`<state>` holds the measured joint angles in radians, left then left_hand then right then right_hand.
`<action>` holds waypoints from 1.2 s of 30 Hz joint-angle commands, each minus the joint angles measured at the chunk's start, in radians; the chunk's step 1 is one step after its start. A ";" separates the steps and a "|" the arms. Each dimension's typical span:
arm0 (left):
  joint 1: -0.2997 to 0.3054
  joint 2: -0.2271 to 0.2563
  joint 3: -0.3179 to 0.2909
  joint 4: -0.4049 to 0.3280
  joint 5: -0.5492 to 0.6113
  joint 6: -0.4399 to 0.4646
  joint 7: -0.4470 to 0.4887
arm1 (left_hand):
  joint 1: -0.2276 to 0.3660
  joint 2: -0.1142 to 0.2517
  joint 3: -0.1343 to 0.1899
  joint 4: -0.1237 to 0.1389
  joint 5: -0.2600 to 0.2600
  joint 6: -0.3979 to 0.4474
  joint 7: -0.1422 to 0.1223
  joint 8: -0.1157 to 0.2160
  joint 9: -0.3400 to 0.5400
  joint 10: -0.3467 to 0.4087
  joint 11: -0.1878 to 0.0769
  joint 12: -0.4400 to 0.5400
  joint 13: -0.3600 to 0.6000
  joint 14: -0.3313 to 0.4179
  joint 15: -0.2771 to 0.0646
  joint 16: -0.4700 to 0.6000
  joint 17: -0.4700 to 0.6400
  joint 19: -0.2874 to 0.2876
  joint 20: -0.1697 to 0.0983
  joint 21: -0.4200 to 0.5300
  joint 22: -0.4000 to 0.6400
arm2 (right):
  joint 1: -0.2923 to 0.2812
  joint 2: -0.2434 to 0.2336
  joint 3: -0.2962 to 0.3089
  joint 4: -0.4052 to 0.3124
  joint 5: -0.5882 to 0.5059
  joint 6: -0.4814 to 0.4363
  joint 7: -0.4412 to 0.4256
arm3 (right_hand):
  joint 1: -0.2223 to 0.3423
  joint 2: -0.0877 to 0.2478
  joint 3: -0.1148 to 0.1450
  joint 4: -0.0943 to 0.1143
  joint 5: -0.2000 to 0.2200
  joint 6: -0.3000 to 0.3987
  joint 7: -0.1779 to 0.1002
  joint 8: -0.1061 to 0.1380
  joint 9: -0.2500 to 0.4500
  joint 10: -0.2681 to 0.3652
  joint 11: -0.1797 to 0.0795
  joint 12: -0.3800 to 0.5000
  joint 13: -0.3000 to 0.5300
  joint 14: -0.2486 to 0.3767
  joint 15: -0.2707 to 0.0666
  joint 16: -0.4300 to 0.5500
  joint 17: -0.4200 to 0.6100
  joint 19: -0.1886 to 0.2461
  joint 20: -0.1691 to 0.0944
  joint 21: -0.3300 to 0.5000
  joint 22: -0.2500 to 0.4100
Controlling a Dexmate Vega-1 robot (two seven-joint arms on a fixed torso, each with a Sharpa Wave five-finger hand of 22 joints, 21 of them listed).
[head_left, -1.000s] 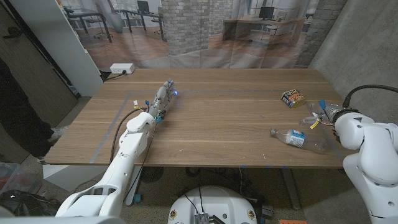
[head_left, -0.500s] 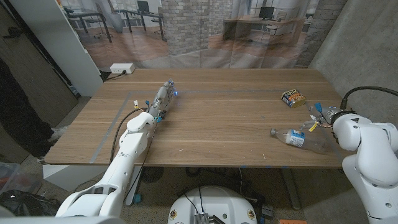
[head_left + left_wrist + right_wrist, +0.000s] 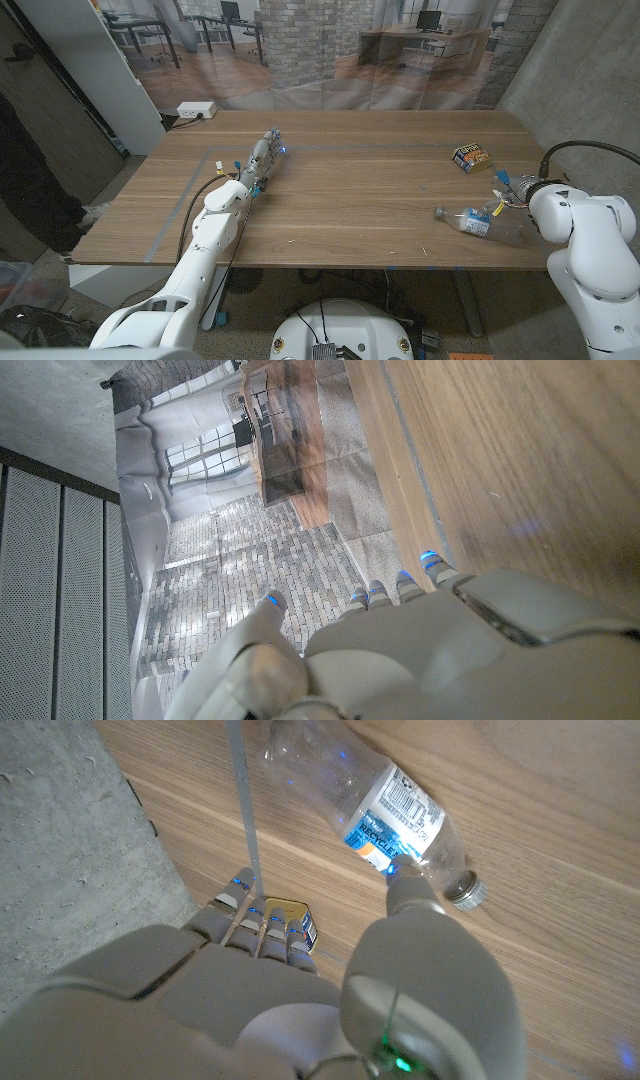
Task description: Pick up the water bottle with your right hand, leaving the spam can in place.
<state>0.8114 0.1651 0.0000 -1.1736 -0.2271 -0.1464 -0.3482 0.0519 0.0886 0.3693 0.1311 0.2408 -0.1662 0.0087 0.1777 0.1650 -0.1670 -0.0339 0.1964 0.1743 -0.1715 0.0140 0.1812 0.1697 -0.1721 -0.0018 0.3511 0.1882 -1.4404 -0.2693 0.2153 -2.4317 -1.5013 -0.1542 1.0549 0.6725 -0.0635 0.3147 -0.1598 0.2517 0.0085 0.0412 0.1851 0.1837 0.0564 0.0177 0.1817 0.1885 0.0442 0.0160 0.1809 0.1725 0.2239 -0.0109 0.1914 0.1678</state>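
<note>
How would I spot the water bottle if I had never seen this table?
Look at the wooden table, near its edge by the robot's right hand. The water bottle lies there on its side: clear plastic with a blue-and-white label, unlike the small, squat spam can farther back.

The bench [image 3: 360, 190] was brown wood, smooth and a little dull. The water bottle [image 3: 482, 224] was clear, shiny plastic with a paper-like label. The spam can [image 3: 470, 157] looked like shiny printed metal. Both the right hand [image 3: 300, 990] and the left hand [image 3: 262, 158] were smooth, pale grey plastic.
</note>
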 commanded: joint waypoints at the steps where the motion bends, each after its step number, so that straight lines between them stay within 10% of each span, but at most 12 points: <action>1: -0.003 -0.002 0.000 0.007 0.003 0.001 -0.001 | 0.007 0.015 0.003 -0.005 0.000 -0.186 0.000 0.002 0.006 -0.181 0.000 -0.002 0.005 -0.195 0.002 -0.001 0.004 -0.092 0.006 -0.003 0.004 | 0.029 -0.016 -0.025 0.015 -0.012 0.041 0.050 | 0.015 -0.002 -0.006 0.001 0.008 -0.009 0.003 0.001 0.005 -0.005 -0.001 0.005 0.003 -0.007 0.000 0.000 0.003 -0.002 0.003 -0.004 0.003; 36: -0.024 -0.010 0.001 0.037 0.017 -0.005 0.000 | 0.012 0.009 0.000 -0.010 -0.001 -0.189 -0.002 0.001 0.006 -0.181 -0.002 -0.002 0.005 -0.196 0.000 -0.001 0.004 -0.091 0.006 -0.009 0.004 | 0.125 -0.115 -0.064 0.064 0.038 0.104 0.292 | 0.058 -0.006 -0.047 0.020 0.036 0.045 0.006 0.024 0.007 0.059 -0.001 0.028 0.006 0.046 -0.019 0.019 0.004 0.027 -0.009 0.007 0.004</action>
<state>0.7950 0.1584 -0.0011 -1.1448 -0.2191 -0.1470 -0.3493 0.0519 0.0886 0.3649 0.1265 0.2408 -0.1662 0.0087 0.1777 0.1650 -0.1670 -0.0339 0.1964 0.1743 -0.1715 0.0140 0.1812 0.1697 -0.1721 -0.0019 0.3436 0.1881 -1.3441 -0.3547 0.1728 -2.3962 -1.4797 -0.0525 1.2901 0.7168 -0.0683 0.2743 -0.1416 0.2814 0.0413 0.0446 0.2009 0.1886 0.1003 0.0180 0.2051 0.1927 0.0771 -0.0055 0.1933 0.1748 0.2409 -0.0202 0.1914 0.1700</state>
